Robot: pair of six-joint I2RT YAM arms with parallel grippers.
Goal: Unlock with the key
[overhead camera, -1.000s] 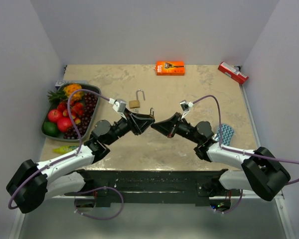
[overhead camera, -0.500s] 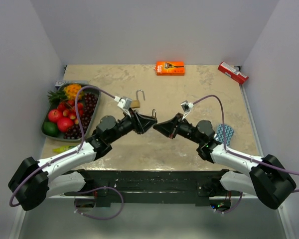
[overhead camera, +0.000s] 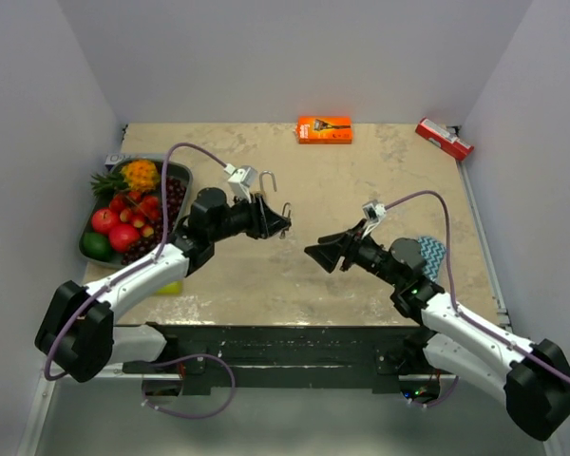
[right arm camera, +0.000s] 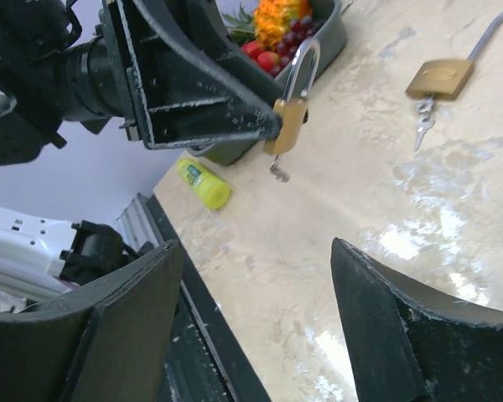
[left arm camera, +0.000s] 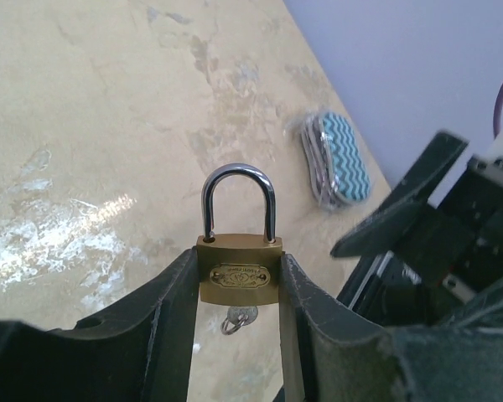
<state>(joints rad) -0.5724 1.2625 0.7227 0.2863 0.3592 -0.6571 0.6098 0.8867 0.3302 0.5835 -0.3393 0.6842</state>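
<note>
A small brass padlock point(left arm camera: 239, 280) is clamped by its sides in my left gripper point(left arm camera: 237, 256), its steel shackle point(left arm camera: 239, 188) pointing up. A key point(left arm camera: 237, 318) with a small ring sticks out of its underside. From above, the left gripper point(overhead camera: 281, 225) holds this padlock point(overhead camera: 286, 210) over the table's middle. My right gripper point(overhead camera: 323, 255) hangs a short way to the right of it, apart from it. In the right wrist view the right gripper point(right arm camera: 256, 247) stands wide open and empty, facing the held padlock point(right arm camera: 289, 121) and its key point(right arm camera: 278, 172).
A second padlock point(right arm camera: 440, 77) with a raised shackle and its keys point(right arm camera: 421, 117) lies behind the left gripper. A grey fruit tray point(overhead camera: 178, 169) stands at the left, a yellow-green bottle point(overhead camera: 171, 285) near it. An orange box point(overhead camera: 324, 129), a red box point(overhead camera: 444, 139) and a zigzag pouch point(overhead camera: 431, 253) are also here.
My right gripper has opened and drawn back to the right, away from the padlock. The left gripper has carried the padlock, key still in it, farther back and left.
</note>
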